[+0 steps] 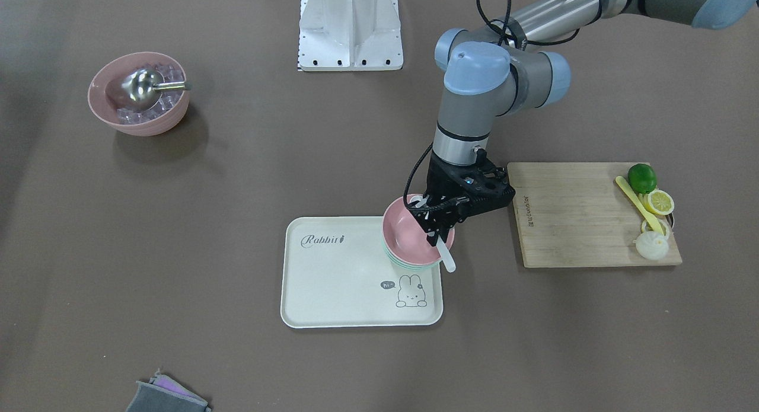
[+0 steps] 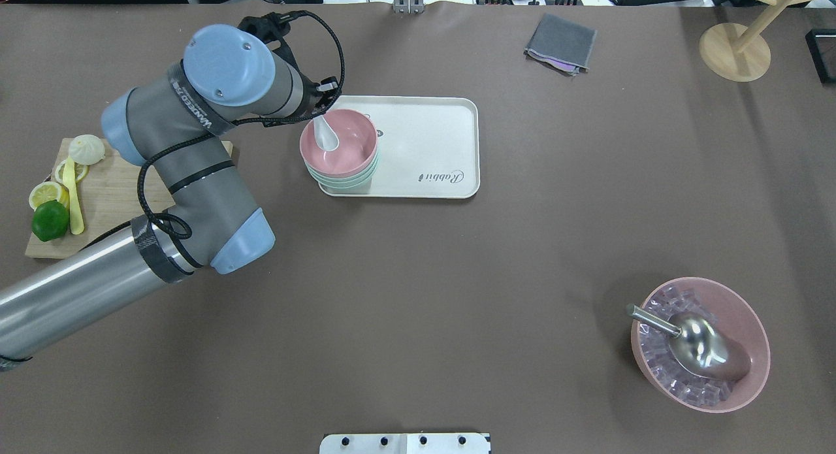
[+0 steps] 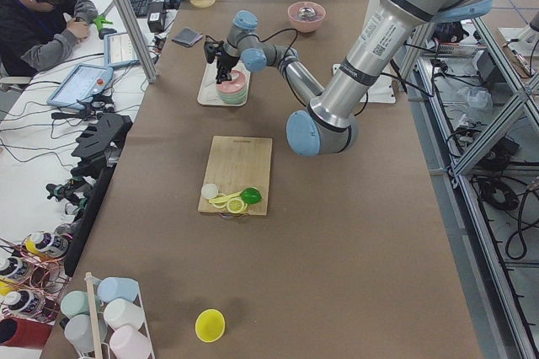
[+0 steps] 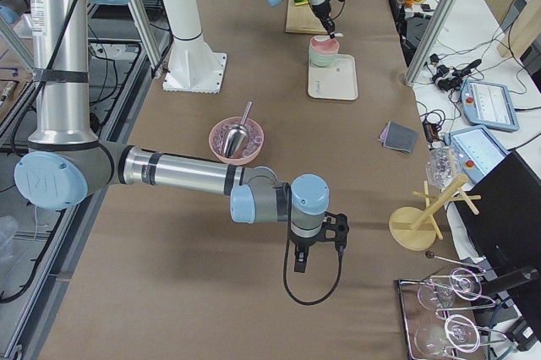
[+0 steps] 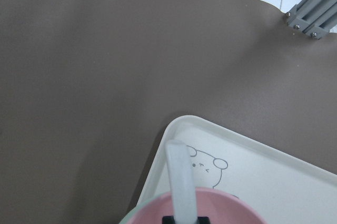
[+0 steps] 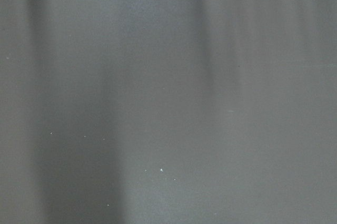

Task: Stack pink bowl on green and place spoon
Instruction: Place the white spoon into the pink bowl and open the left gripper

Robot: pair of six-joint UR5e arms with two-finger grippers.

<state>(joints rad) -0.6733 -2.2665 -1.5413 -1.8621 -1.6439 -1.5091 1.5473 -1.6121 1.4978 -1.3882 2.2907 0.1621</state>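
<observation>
The left fingers (image 1: 433, 234) are closed on the handle of the spoon (image 2: 324, 135), whose scoop is down inside the pink bowl (image 1: 406, 229). That bowl sits nested on the green bowls (image 2: 346, 183) at one corner of the tray (image 1: 332, 281). The right fingers (image 4: 297, 265) hang over the tabletop (image 1: 178, 252), well apart from the tray; they are fully open.

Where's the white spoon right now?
The white spoon is left of centre in the overhead view, scoop inside the pink bowl at the left end of the tray, handle held by the left pincer.
</observation>
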